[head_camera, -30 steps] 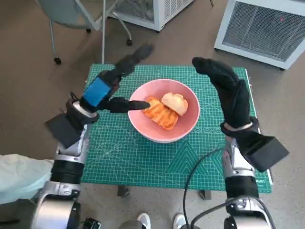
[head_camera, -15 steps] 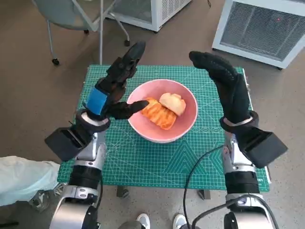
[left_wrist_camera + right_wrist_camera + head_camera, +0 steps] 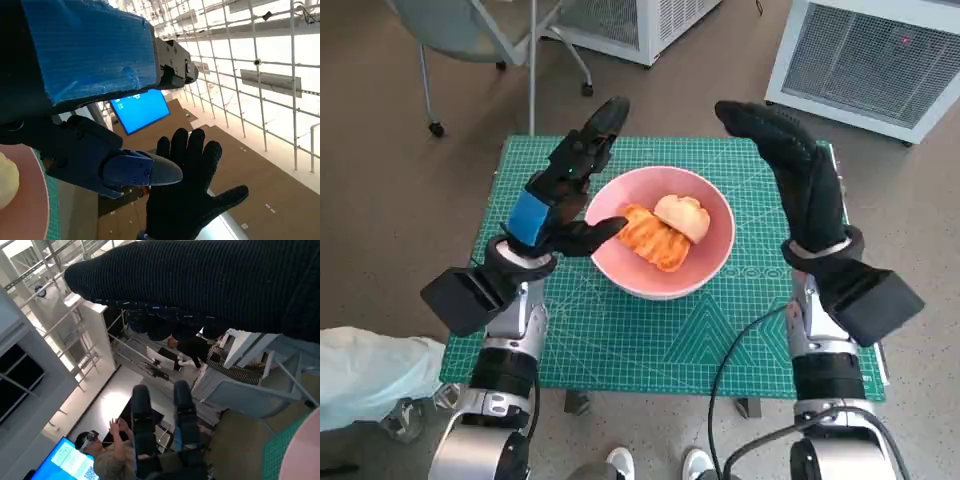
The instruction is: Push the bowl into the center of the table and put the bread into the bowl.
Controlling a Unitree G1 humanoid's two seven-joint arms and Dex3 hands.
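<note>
Pink bowl (image 3: 660,245) near middle of green mat (image 3: 620,330), two bread pieces (image 3: 665,228) inside. Left hand (image 3: 565,195) and right hand (image 3: 795,175) raised either side of it, fingers spread, holding nothing.

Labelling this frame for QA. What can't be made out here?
- Bowl: the left wrist view shows only a sliver at its edge; the right wrist view only a pink corner.
- Bread: seen whole only in the head view, where the left hand may touch the bowl's rim; contact unclear.
- Right hand: the right wrist view shows only a dark band of glove.
- Screen: text too small.
</note>
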